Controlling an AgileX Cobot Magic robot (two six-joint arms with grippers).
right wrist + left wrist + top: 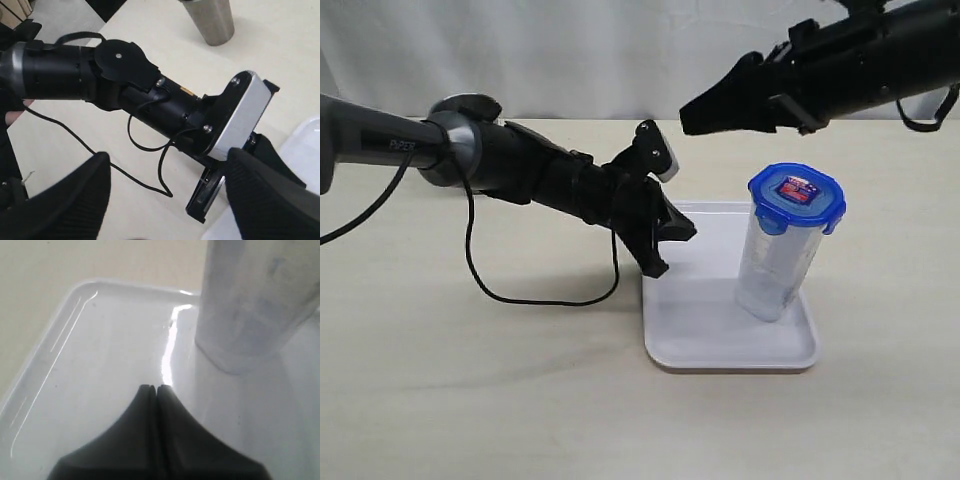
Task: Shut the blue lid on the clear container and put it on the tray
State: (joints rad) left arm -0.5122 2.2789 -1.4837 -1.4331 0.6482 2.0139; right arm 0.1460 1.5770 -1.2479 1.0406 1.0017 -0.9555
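The clear container [777, 265] stands upright on the right half of the white tray [700, 330], and the blue lid [797, 192] sits on top of it. My left gripper [678, 240] is shut and holds nothing. It hovers low over the tray's left side, apart from the container. In the left wrist view its closed tips [156, 388] point at the bare tray [90, 370], with the container's base [255, 305] beyond them. My right gripper [690, 112] hangs high above the tray. Its fingers spread wide around nothing [166, 156].
A black cable [520, 295] loops on the table below the left arm [150, 105]. A grey metal cup [210, 20] stands on the table beyond that arm. A corner of the tray [306, 142] shows in the right wrist view.
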